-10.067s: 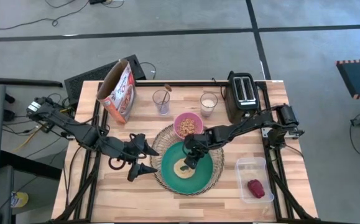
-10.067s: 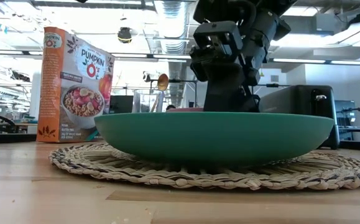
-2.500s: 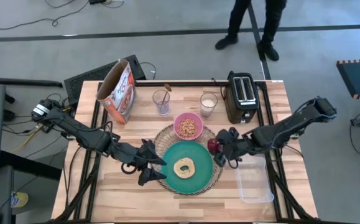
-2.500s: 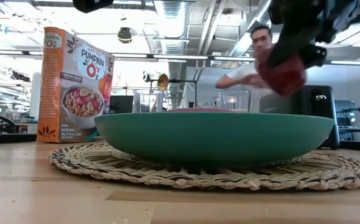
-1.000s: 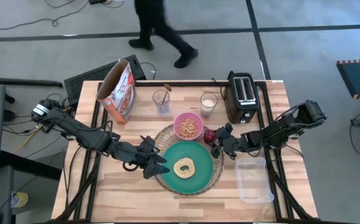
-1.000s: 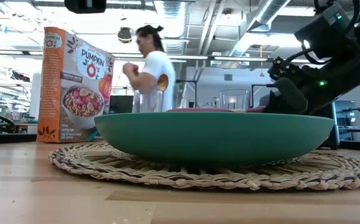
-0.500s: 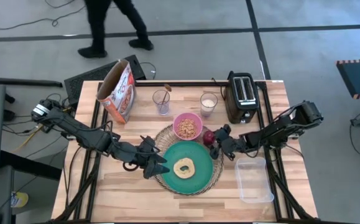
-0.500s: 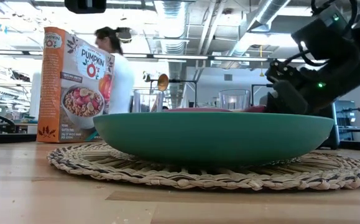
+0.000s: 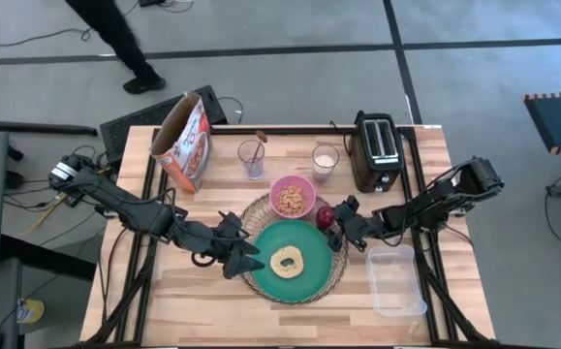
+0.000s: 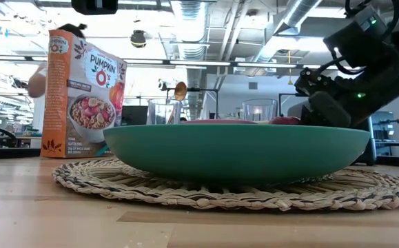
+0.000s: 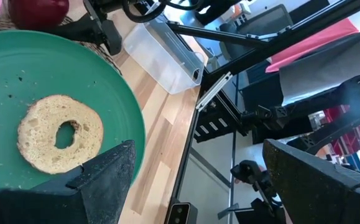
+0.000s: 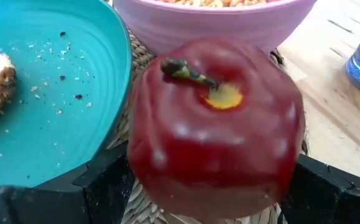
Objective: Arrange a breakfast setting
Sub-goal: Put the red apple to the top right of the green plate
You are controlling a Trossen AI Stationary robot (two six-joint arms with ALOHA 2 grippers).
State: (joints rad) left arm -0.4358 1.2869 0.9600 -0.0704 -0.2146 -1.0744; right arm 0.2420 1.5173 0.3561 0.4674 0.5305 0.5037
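Note:
The teal plate (image 9: 311, 242) rests on the round woven charger (image 9: 253, 219) and carries the tan bagel (image 9: 287, 260). Behind it stands the pink bowl (image 9: 275, 191), filled with cereal. The dark red fruit (image 9: 326, 214) sits stem up on the charger's right rim, between plate and bowl. My right gripper (image 9: 337, 220) is open, one finger on either side of the fruit (image 12: 217, 124). My left gripper (image 9: 249, 257) hovers open at the plate's left rim. The small spoon (image 9: 261, 137) stands in a clear glass (image 9: 252, 158). My right gripper comes slanting down from the table's right side, and its fingers (image 12: 105, 186) stand close beside the fruit's two flanks (image 12: 142, 155). Whether they touch it I cannot tell. The fruit sits upright on the charger.
A cereal box (image 9: 183, 143) stands at the far left, a glass of milk (image 9: 326, 162) and a black toaster (image 9: 377, 145) at the far right. A clear tub (image 9: 393, 281) lies near the right front. Bare wood shows at the near left.
A person beyond the table's far edge has walked off toward the left. My right gripper has carried the dark red fruit from the clear tub to the charger and opened; the other things on the table keep their places.

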